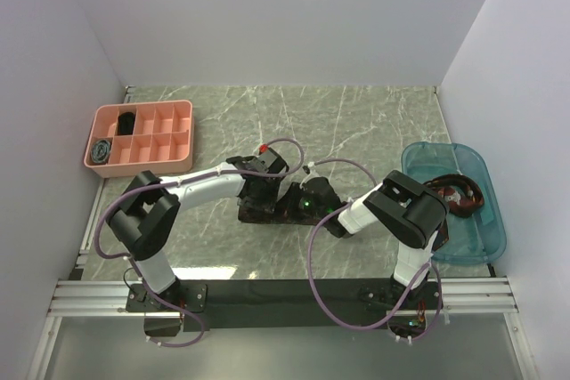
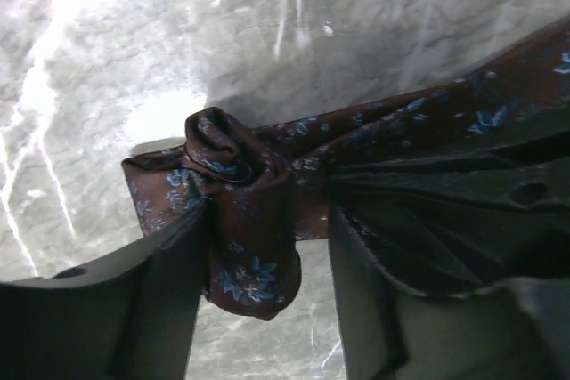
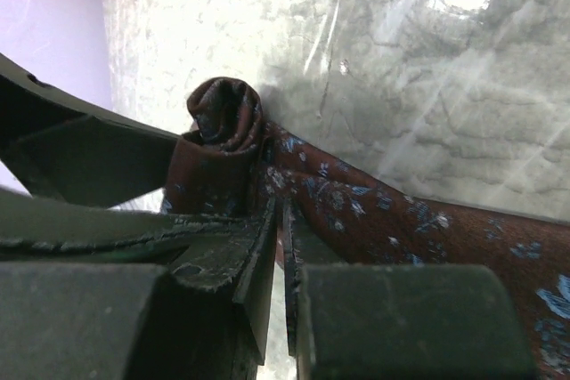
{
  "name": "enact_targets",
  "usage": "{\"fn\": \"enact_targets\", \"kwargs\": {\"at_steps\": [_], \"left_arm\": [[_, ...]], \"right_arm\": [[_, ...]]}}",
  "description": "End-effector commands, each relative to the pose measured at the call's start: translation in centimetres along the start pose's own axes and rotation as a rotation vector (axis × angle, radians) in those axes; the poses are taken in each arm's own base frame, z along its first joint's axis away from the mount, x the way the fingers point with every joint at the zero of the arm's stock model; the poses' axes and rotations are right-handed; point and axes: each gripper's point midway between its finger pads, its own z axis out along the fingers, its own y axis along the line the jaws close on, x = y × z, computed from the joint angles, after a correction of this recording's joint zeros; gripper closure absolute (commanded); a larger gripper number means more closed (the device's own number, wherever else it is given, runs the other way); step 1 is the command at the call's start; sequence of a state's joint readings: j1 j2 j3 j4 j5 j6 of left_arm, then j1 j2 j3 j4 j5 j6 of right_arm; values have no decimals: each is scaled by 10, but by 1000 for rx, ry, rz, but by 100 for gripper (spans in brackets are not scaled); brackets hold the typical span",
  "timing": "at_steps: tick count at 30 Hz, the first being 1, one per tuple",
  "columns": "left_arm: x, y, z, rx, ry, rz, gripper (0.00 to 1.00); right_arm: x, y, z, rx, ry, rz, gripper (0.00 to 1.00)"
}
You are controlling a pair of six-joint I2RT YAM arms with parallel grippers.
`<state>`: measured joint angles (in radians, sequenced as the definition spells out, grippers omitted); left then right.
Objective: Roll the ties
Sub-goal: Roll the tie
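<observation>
Tie (image 2: pixel 427 131): soft, light, slick, so the coil (image 2: pixel 236 166) will likely spring loose if freed. It lies on the table (image 1: pixel 356 122), well left of the bin (image 1: pixel 481 238). L claw (image 2: pixel 267 224) is wide, astride coil, w/ a gap on one side. R claw (image 3: pixel 280 229) is near-shut and seems to pinch the flat strip just beside coil. Best hold is coil's sides, not the tail. Wrist cams show coil; top cam hides it under the claws but shows more ties (image 1: pixel 456 195) in bin.

White walls (image 1: pixel 285 15) enclose a brightly lit grey marble tabletop (image 1: pixel 356 122)

Tie (image 2: pixel 254 220) maroon, blue floral print; table (image 1: pixel 356 122) grey marbled; tray (image 1: pixel 147 169) pink; bin (image 1: pixel 472 242) teal.
</observation>
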<state>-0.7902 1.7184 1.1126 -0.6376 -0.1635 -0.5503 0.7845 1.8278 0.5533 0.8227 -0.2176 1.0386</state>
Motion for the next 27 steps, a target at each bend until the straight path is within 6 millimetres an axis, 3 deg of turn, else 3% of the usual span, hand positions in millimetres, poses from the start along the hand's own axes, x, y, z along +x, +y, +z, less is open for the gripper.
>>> {"fn": "enact_targets", "kwargs": {"at_steps": [1,5,9,15,19,27], "left_arm": [[12,-16,1,81,29,-23,38],[8,-21,-4,114,3,-42,35],[2,-25,-11,149,-39,-54,31],[-6,-28,-25,199,-119,-80,19],[-8,-25,-27,207,-158,-95,21],[-19,-33,-36,256,-219,-101,28]], "right_arm": [[-12,16,-6,-60,-44,-39,85],[-16,19,-14,-70,-69,-47,80],[-19,25,-19,-97,-86,-49,64],[-22,43,-19,-168,-79,-54,50],[-18,44,-16,-182,-58,-51,50],[-14,48,-14,-208,-34,-74,62]]}}
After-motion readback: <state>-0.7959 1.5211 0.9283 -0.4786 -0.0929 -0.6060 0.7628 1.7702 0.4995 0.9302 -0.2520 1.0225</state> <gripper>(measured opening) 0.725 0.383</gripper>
